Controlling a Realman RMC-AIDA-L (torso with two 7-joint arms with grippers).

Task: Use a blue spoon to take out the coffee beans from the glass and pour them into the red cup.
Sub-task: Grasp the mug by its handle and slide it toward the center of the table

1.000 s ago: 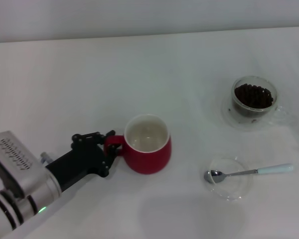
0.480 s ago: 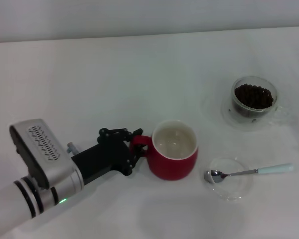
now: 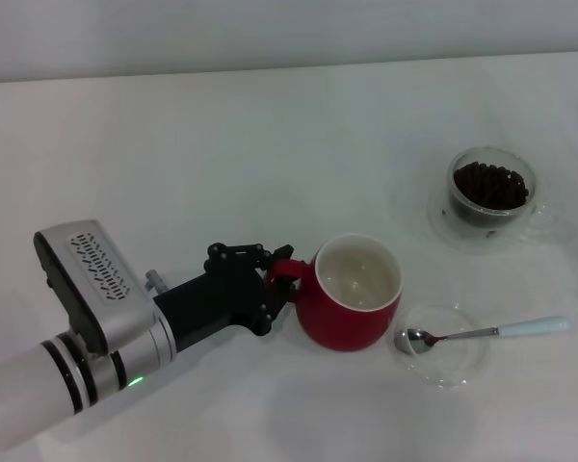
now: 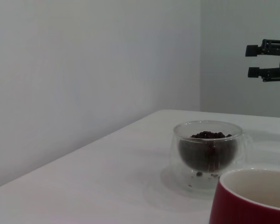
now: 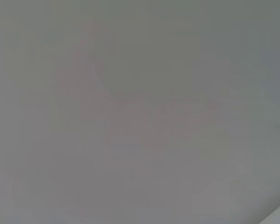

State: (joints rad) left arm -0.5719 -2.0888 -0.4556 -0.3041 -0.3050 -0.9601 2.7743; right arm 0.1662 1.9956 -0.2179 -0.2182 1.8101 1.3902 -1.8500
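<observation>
The left gripper is clamped on the loop handle of the red cup, which stands upright on the white table. Just right of the cup, the blue spoon rests with its bowl in a clear saucer. Beyond the saucer, well clear of the cup, stands the glass holding the coffee beans; the right gripper hangs in the air off to the right, its fingers apart and empty.

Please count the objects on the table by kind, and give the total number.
Red cup: 1
Glass holding coffee beans: 1
Clear saucer: 1
Blue spoon: 1
Total: 4
</observation>
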